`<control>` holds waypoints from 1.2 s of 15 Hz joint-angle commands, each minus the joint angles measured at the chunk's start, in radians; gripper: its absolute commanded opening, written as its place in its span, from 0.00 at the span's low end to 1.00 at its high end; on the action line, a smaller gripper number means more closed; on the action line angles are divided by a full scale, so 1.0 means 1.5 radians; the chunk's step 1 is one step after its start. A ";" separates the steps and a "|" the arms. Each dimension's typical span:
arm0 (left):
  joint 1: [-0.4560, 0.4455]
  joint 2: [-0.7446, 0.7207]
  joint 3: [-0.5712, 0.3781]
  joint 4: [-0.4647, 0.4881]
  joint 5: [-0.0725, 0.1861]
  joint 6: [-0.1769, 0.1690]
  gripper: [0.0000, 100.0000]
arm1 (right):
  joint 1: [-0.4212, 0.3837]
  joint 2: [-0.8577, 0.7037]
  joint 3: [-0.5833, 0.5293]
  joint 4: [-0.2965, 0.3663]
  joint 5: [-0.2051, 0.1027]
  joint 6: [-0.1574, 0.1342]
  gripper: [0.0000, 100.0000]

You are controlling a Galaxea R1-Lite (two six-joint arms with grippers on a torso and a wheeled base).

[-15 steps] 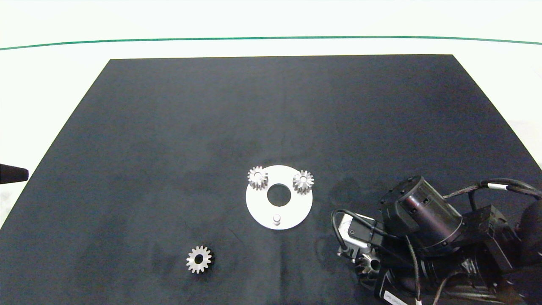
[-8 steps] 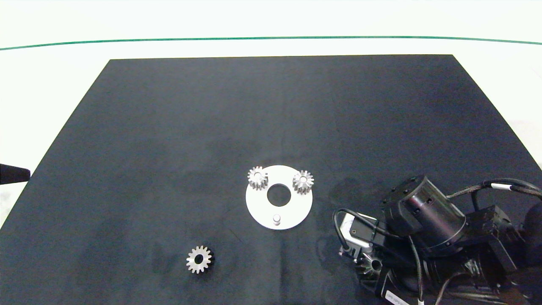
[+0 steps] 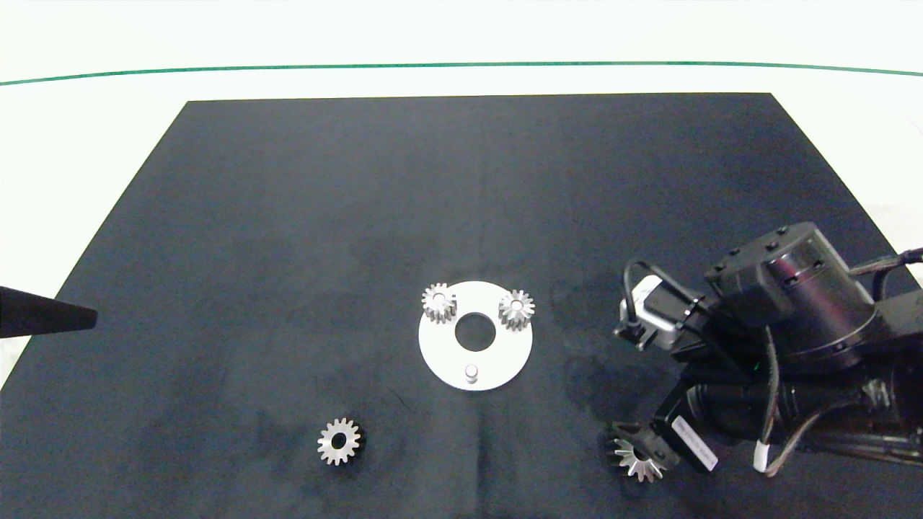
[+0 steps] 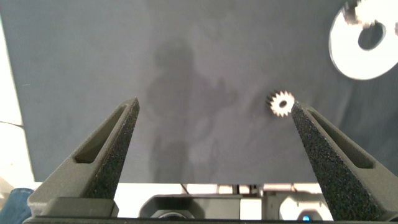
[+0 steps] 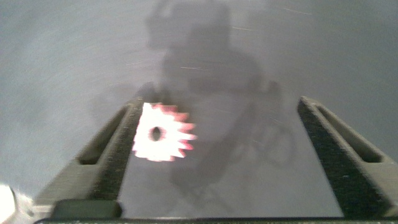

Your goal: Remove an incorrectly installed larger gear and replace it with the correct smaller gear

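We've got our right claw (image 5: 214,155) spread wide over the larger gear (image 3: 639,455) lying on the surface (image 3: 288,216); left claw (image 4: 214,162) open too.

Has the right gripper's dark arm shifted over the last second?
Yes. The right gripper has let go of the larger gear and the arm has drawn back, farther from the white round plate.

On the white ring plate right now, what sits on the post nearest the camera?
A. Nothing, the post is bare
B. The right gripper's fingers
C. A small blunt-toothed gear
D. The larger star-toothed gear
A. The post on the white ring plate stands bare; the larger gear lies on the mat beside the open right gripper, and the smaller gear lies loose on the mat.
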 commanded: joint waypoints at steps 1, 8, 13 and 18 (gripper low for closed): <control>-0.040 0.049 0.040 -0.016 0.003 -0.003 1.00 | -0.085 -0.019 -0.133 0.160 -0.007 0.095 1.00; -0.212 0.168 0.107 -0.056 0.089 -0.130 1.00 | -0.187 0.000 -0.284 0.300 -0.007 0.144 1.00; -0.337 0.178 0.255 -0.206 0.220 -0.267 1.00 | -0.219 0.004 -0.296 0.298 -0.008 0.143 1.00; -0.406 0.220 0.282 -0.237 0.237 -0.334 1.00 | -0.219 0.004 -0.298 0.299 -0.007 0.143 1.00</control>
